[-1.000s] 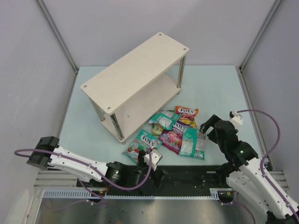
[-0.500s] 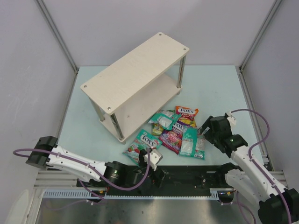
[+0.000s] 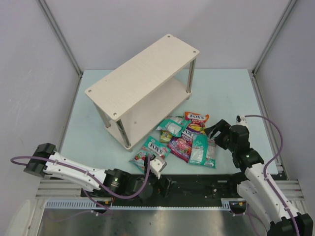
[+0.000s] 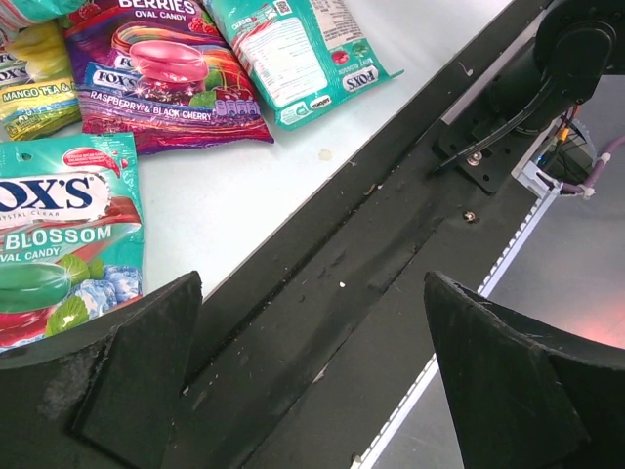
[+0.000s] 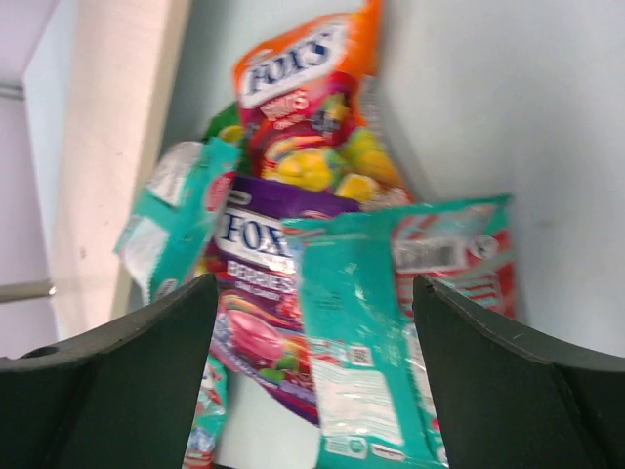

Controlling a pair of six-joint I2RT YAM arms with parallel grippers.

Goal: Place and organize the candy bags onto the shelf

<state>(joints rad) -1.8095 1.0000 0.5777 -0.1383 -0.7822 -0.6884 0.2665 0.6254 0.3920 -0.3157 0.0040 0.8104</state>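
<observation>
The pale wood two-tier shelf (image 3: 142, 81) stands at the table's far middle, and its edge shows in the right wrist view (image 5: 107, 147). Several FOX'S candy bags (image 3: 186, 139) lie piled in front of it. They are a red-orange one (image 5: 303, 88), a purple one (image 5: 256, 293), a teal one lying back-up (image 5: 361, 332) and a teal one at the left (image 5: 171, 215). My right gripper (image 3: 215, 132) (image 5: 312, 293) is open and empty, just right of the pile. My left gripper (image 3: 149, 168) (image 4: 311, 293) is open and empty over the black rail, near the teal Blossom bag (image 4: 59, 234). The purple bag (image 4: 161, 68) also shows there.
A black base rail (image 3: 197, 184) runs along the table's near edge, with a slotted metal strip in front of it. Grey walls and frame posts close in the table on the left, right and back. Cables loop off both arms.
My right arm has reached forward and lowered, bringing its open gripper closer to the right side of the pile. My left arm has hardly moved.
</observation>
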